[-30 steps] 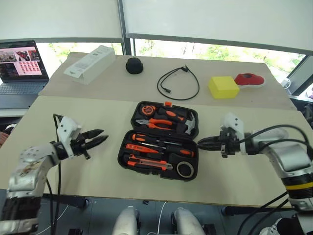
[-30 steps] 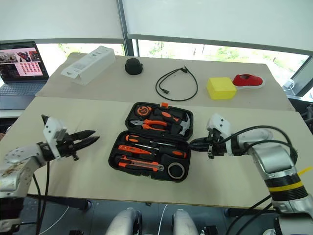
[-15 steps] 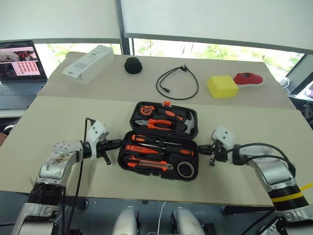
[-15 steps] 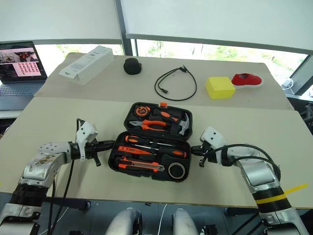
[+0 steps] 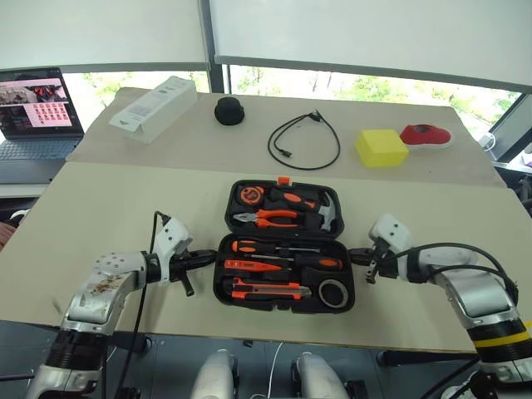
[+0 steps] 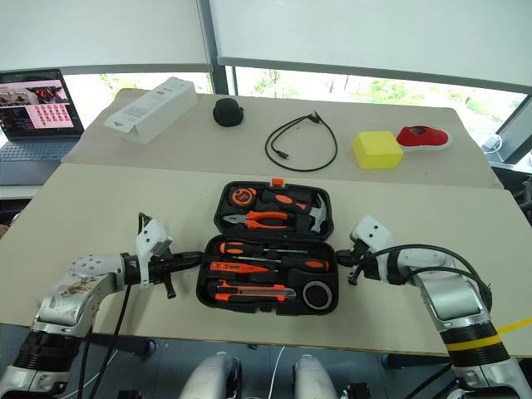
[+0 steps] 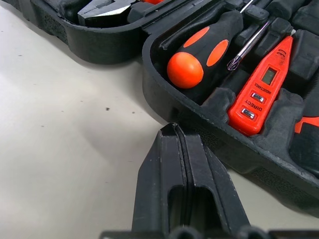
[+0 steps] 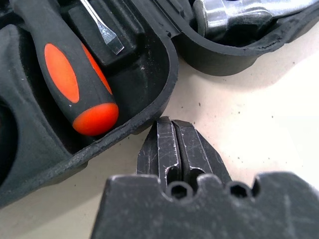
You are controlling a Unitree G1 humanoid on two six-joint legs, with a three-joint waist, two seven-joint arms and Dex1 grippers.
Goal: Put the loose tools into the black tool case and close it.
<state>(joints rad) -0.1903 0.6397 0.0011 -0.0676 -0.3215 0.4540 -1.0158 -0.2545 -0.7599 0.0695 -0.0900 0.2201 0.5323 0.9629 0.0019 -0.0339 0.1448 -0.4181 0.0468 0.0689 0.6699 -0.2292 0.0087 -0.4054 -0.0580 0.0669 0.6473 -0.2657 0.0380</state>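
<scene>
- The black tool case [image 5: 285, 246] lies open and flat near the table's front edge; we take it as our landmark.
- The loose tools look seated in its near half: two screwdrivers [image 5: 283, 247], the tester pen [image 7: 261, 87], the utility knife [image 5: 268, 290] and the tape roll [image 5: 333, 293].
- Left gripper [image 5: 204, 257]: fingers pressed together, holding nothing, tip at the case's left wall. Right gripper [image 5: 357, 254]: likewise closed and empty, tip at the right wall.
- Handling, as we judge it: a rigid moulded shell, fairly heavy with steel inside, and its textured plastic should resist slipping. We would take one half at both side edges and fold it about the hinge, then press near the orange latch [image 5: 284, 178] on the far rim.
- Risk: a tool sitting proud of its slot would block closing.
- Beyond the case: a black cable [image 5: 304, 140], a small round black object [image 5: 227, 110], a white box [image 5: 152, 109], a yellow block [image 5: 381, 148] and a red item [image 5: 425, 135], all well apart. Left of it, a laptop [image 5: 35, 112]. Nothing obstructs the fold.
</scene>
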